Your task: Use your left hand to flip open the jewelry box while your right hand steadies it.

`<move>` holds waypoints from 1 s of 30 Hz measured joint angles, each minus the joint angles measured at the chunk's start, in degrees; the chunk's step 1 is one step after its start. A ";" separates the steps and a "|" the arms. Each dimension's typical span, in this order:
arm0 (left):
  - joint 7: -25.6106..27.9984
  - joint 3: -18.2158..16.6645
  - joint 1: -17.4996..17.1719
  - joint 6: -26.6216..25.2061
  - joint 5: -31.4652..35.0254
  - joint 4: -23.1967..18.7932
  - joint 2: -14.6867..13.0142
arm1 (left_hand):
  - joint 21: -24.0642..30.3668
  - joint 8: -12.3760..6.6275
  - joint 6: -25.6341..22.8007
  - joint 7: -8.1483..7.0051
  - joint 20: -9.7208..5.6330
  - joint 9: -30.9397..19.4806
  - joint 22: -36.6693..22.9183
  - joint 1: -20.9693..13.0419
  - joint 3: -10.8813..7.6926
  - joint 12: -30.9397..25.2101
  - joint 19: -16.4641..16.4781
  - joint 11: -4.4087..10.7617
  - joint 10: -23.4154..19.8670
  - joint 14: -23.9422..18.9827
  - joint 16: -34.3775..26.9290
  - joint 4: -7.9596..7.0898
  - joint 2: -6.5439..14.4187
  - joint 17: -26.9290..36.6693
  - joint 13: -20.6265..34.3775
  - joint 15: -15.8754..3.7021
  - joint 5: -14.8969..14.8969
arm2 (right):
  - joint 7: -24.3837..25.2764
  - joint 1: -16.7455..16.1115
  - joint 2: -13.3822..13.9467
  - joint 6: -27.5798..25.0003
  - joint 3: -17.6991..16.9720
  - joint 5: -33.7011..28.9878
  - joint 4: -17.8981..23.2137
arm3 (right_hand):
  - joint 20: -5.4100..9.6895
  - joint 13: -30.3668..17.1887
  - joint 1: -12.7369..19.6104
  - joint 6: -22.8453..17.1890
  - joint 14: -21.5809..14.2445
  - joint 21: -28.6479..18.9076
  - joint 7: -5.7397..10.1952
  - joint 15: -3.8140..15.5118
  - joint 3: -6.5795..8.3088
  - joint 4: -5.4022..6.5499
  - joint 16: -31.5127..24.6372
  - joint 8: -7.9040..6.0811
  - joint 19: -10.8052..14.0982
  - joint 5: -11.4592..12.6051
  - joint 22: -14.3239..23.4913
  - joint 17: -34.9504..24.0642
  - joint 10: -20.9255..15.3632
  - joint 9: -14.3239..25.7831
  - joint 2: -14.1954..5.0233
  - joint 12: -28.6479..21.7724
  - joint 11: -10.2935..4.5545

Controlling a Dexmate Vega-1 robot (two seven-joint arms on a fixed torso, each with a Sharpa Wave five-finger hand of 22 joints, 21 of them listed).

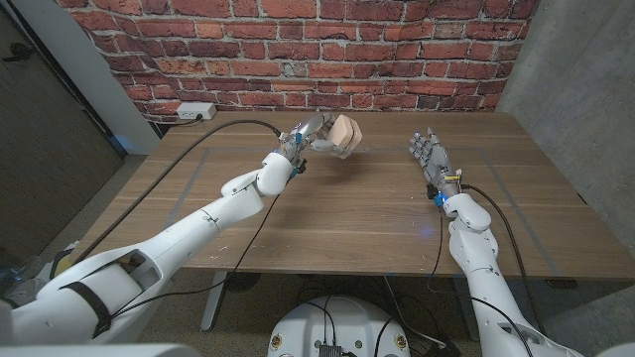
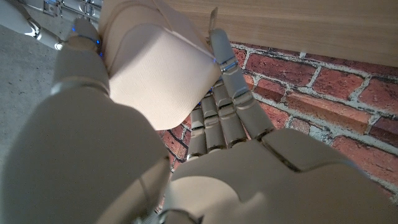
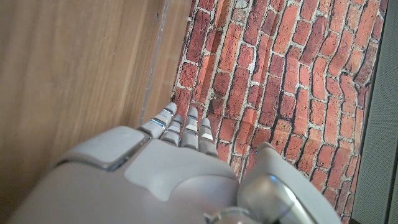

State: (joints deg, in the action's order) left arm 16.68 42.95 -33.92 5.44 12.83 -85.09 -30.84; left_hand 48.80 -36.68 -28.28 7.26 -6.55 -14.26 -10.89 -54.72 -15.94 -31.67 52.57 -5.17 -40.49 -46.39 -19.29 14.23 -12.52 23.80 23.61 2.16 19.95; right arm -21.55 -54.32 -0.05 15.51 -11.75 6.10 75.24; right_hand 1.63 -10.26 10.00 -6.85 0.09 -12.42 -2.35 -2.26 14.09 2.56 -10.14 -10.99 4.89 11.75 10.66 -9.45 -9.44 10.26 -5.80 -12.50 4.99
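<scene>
- Both arms enter the head view from the bottom corners; the left hand (image 1: 316, 131) holds the beige jewelry box (image 1: 344, 135) above the far side of the wooden table (image 1: 377, 213), near the brick wall (image 1: 298, 50).
- Well apart to the right, the right hand (image 1: 430, 156) stands with fingers extended, holding nothing.
- Left wrist view: fingers (image 2: 231, 99) wrap the jewelry box (image 2: 158, 78), lid closed.
- Right wrist view: the right hand (image 3: 174, 174) has its fingers (image 3: 180, 127) extended together toward the wall.

Left hand (image 1: 316, 131) gripping; right hand (image 1: 429, 155) open, upright.
</scene>
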 measured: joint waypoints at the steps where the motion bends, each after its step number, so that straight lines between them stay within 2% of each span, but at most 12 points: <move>1: -0.22 -0.35 -0.12 0.28 -0.77 0.61 0.42 | 0.00 0.00 0.00 0.00 0.00 0.00 0.00 0.00 0.00 0.00 0.00 0.00 0.00 0.00 0.00 0.00 0.00 0.00 0.00 0.00 0.00 | 0.16 -0.18 0.03 0.50 0.18 -0.88 0.49 | 0.00 0.00 0.17 0.00 0.00 0.00 0.00 0.00 0.02 -0.33 0.00 0.00 0.00 0.00 0.00 0.00 0.00 0.00 -0.04 0.00 0.00; 7: -1.74 -0.92 -0.30 1.89 -5.41 1.54 1.22 | 0.27 0.01 0.00 0.00 0.31 -0.27 0.00 0.00 0.00 0.00 -0.31 0.00 0.00 0.00 0.10 0.00 0.00 0.27 0.03 0.00 0.00 | 0.53 -1.13 0.23 1.70 0.80 -2.94 2.79 | 0.00 0.00 1.84 0.00 -0.33 0.00 0.00 0.33 0.49 -1.73 0.00 0.00 0.00 0.00 -0.27 0.00 -0.30 0.00 0.42 0.00 -0.30; 12: -3.26 -1.51 -0.37 2.81 -8.37 2.24 1.86 | 0.44 0.04 0.00 0.00 0.31 -0.26 0.00 0.00 0.00 0.00 -0.31 0.00 0.00 0.00 0.22 0.00 0.00 0.45 0.04 0.00 0.03 | 0.70 -1.73 0.38 3.47 1.11 -5.01 4.01 | 0.00 0.00 4.68 -1.62 -1.66 0.36 -0.27 0.19 1.01 -4.19 0.00 -0.48 0.00 -0.45 -0.27 0.00 -1.44 0.00 1.46 -0.01 -0.83; 16: -5.55 -1.83 -0.37 3.57 -11.86 2.60 2.25 | 0.48 0.11 0.00 0.00 0.30 -0.26 0.00 0.00 0.00 0.00 -0.31 0.00 0.00 0.00 0.23 0.00 0.00 0.56 0.04 0.00 0.43 | 0.65 -2.22 0.62 4.60 1.38 -5.90 4.97 | -0.03 0.00 6.54 -2.54 -2.83 0.35 -0.28 -0.48 1.33 -5.93 -0.26 -0.89 0.03 -0.72 -0.27 0.00 -2.69 0.00 2.41 -0.28 -0.64; 22: -9.40 -2.23 0.06 4.45 -16.27 3.29 3.08 | 0.88 0.20 0.00 0.00 0.30 -0.26 -0.01 0.00 0.00 0.00 -0.30 0.00 0.00 0.00 0.32 0.00 0.00 0.78 0.04 0.00 0.43 | -0.13 -2.91 1.08 6.68 1.75 -8.05 6.41 | -1.16 -0.06 8.00 -2.88 -4.03 0.57 -0.62 -1.10 1.10 -7.26 -0.26 -0.89 0.06 -0.89 -0.17 0.00 -3.07 0.00 3.42 -0.28 -0.41; 26: -11.79 -2.38 0.50 4.90 -18.77 3.79 3.55 | 0.88 0.01 0.00 0.00 0.52 -0.53 -0.01 0.00 -0.01 0.00 -0.52 0.00 0.00 0.00 0.33 0.01 0.00 0.81 0.04 0.00 0.43 | -0.69 -3.46 1.47 7.44 1.95 -9.50 7.63 | -2.66 -0.30 8.76 -2.88 -5.06 0.78 -0.62 -2.12 0.67 -8.14 -0.33 -0.89 -0.57 -0.89 -0.10 -0.29 -3.07 0.00 4.18 -0.28 -0.41; 30: -14.10 -2.51 0.79 5.29 -21.21 4.12 3.88 | 1.28 0.00 0.00 0.00 0.53 -0.53 -0.01 0.00 -0.01 0.00 -0.52 0.00 0.00 0.00 0.44 0.01 0.00 1.08 0.04 0.00 0.43 | -1.02 -4.14 1.82 7.59 2.09 -10.62 9.04 | -3.61 -0.30 9.59 -2.88 -6.46 0.78 -0.62 -3.16 0.14 -8.66 -0.89 -0.89 0.32 -0.89 0.06 -0.30 -2.86 0.30 5.03 -0.28 -0.62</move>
State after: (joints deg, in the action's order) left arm 2.58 40.44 -33.13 10.73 -8.38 -80.97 -26.95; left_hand 50.08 -36.68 -28.28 7.26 -6.02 -14.80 -10.90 -54.72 -15.95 -31.67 52.04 -5.17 -40.49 -46.39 -18.84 14.24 -12.52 24.89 23.65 2.16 20.39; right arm -22.57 -58.46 1.77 23.10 -9.67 -4.53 84.28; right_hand -1.98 -10.55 19.59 -9.73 -6.36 -11.64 -2.97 -5.42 14.23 -6.10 -11.03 -11.88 5.20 10.86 10.72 -9.75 -12.30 10.55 -0.76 -12.78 4.37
